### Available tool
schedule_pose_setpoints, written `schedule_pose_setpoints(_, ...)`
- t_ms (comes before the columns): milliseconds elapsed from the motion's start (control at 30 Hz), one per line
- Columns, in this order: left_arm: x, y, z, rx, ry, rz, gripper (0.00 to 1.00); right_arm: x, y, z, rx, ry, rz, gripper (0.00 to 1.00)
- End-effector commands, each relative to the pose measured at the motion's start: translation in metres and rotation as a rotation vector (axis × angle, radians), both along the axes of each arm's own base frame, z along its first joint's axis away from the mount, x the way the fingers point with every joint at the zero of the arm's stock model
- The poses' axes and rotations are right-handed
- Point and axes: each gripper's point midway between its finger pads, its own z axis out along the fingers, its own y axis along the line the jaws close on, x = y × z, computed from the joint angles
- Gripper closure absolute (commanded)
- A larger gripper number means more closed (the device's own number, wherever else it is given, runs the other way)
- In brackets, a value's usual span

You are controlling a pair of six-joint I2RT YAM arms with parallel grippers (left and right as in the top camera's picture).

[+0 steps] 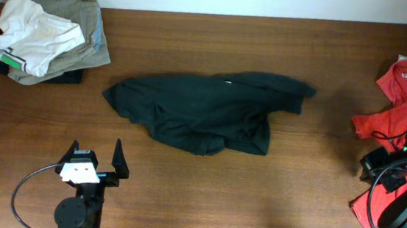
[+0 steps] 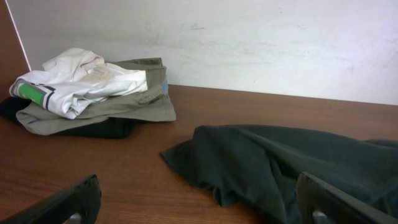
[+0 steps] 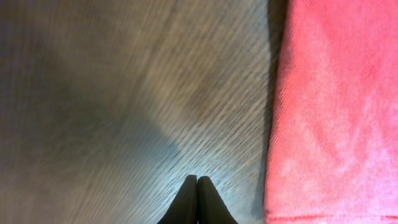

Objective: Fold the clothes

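Observation:
The black T-shirt [image 1: 204, 110] lies crumpled in a loose heap at the middle of the wooden table, and no white lettering shows. In the left wrist view it [image 2: 292, 162] lies just ahead and to the right. My left gripper [image 1: 97, 147] is open and empty, near the front edge, in front of the shirt's left end; its fingers [image 2: 199, 208] frame bare table and the shirt's hem. My right gripper [image 1: 371, 162] is at the far right, away from the shirt. Its fingers [image 3: 197, 180] are shut on nothing, over bare table beside red cloth.
A pile of folded clothes [image 1: 48, 34], white on olive on black, sits at the back left and also shows in the left wrist view [image 2: 93, 87]. Red garments [image 1: 405, 87] lie at the right edge, next to my right gripper [image 3: 336, 106]. A pale wall bounds the back.

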Motion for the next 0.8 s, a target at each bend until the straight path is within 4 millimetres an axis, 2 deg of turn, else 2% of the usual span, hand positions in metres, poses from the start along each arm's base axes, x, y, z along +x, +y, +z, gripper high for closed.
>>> schedule_pose_setpoints(0,0.0,0.001,-0.002,0.016,0.003,0.006,0.01,-0.026,-0.009,-0.012,-0.1,0.089,-0.097,0.96)
schedule_pose_setpoints(167,0.0,0.001,-0.002,0.016,0.003,0.006,0.01,-0.064,-0.032,-0.03,-0.162,0.144,-0.234,0.96)
schedule_pose_setpoints(300,0.0,0.001,-0.002,0.016,0.003,0.006,0.01,-0.099,-0.069,-0.03,-0.23,0.177,-0.37,0.96)
schedule_pose_setpoints(333,0.0,0.001,-0.002,0.016,0.003,0.006,0.01,-0.103,-0.075,-0.031,-0.238,0.173,-0.395,0.96)
schedule_pose_setpoints(433,0.0,0.001,-0.002,0.016,0.003,0.006,0.01,-0.114,-0.11,-0.033,-0.309,0.114,-0.459,0.96)
schedule_pose_setpoints(533,0.0,0.001,-0.002,0.016,0.003,0.006,0.01,-0.123,-0.131,-0.031,-0.354,0.082,-0.512,0.96)
schedule_pose_setpoints(667,0.0,0.001,-0.002,0.016,0.003,0.006,0.01,-0.134,-0.158,-0.008,-0.38,0.069,-0.61,0.96)
schedule_pose_setpoints(700,0.0,0.001,-0.002,0.016,0.003,0.005,0.01,-0.127,-0.165,0.004,-0.375,0.031,-0.626,0.96)
schedule_pose_setpoints(767,0.0,0.001,-0.002,0.016,0.003,0.006,0.01,-0.098,-0.175,0.031,-0.347,-0.083,-0.607,0.96)
